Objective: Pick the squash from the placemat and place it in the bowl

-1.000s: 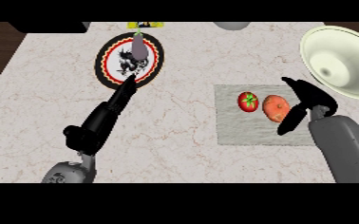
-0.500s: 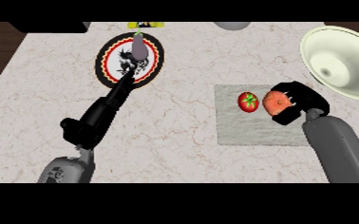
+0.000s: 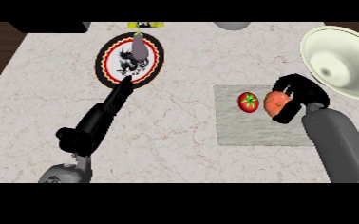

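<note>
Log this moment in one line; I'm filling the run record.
phase: grasp | right robot hand: curled round orange squash on grey placemat | left robot hand: open, idle | pale round bowl: empty

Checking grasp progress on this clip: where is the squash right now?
In the head view the squash sits on the grey placemat at right, beside the tomato, with the right hand curled round it, below the bowl.

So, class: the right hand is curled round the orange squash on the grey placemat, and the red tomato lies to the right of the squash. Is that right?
Not quite. The head view shows the right hand curled round the orange squash on the grey placemat, but the red tomato lies to the left of the squash, not the right.
</note>
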